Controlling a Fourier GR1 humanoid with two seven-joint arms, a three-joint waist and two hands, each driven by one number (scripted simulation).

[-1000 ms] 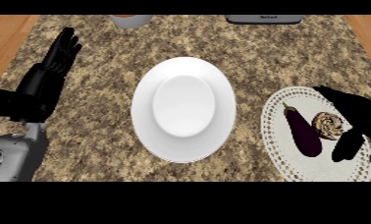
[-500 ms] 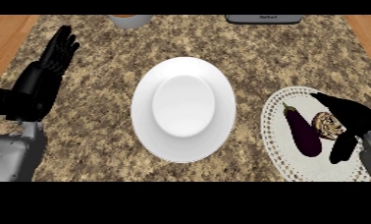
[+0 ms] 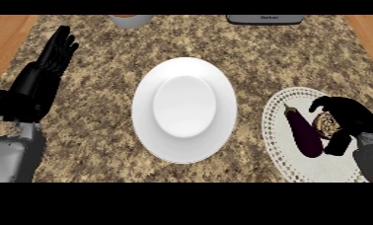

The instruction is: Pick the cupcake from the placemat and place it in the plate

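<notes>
The cupcake (image 3: 326, 123) sits on the round white lace placemat (image 3: 291, 160) at the lower right, mostly hidden by my right hand (image 3: 348, 120), whose fingers and thumb curl round it. A dark purple eggplant (image 3: 304, 133) lies on the same mat just left of the cupcake. The white plate (image 3: 184, 109) stands in the middle of the counter, with nothing on it. My left hand (image 3: 40, 81) rests open at the left edge, fingers up.
A white plant pot (image 3: 131, 19) shows at the top edge left of centre. A dark flat appliance (image 3: 264, 19) lies at the top right. Wooden strips border the speckled stone counter on both sides.
My right hand has lowered and closed further round the cupcake, hiding more of it. The left hand has stayed nearly still. The plate and the eggplant have not moved.
</notes>
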